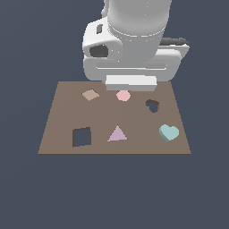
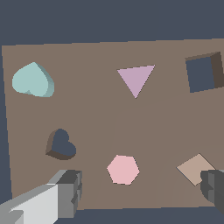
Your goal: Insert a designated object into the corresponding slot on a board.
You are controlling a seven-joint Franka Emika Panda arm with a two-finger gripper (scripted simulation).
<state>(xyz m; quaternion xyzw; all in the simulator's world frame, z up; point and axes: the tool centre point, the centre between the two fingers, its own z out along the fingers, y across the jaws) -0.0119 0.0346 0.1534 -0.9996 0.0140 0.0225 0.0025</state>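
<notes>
The designated object, a thick mint heart block (image 1: 169,132) (image 2: 33,80), rests on the brown board (image 1: 62,103) (image 2: 92,109) near its front corner on the exterior view's right. The slot, a small dark heart-shaped hole (image 1: 153,105) (image 2: 61,144), lies a little behind it. My gripper (image 2: 140,192) hangs above the board's far edge, over the pink hexagon (image 1: 123,95) (image 2: 123,169), well apart from the heart. It is open, with nothing between its fingers (image 2: 68,192). In the exterior view a finger shows as a white bar below the white hand (image 1: 131,82).
A lilac triangle (image 1: 117,133) (image 2: 137,79) lies at the board's front middle. A larger square hole (image 1: 82,137) (image 2: 202,73) is at the front on the exterior view's left. A tan square piece (image 1: 91,94) (image 2: 195,168) sits at the back on that side.
</notes>
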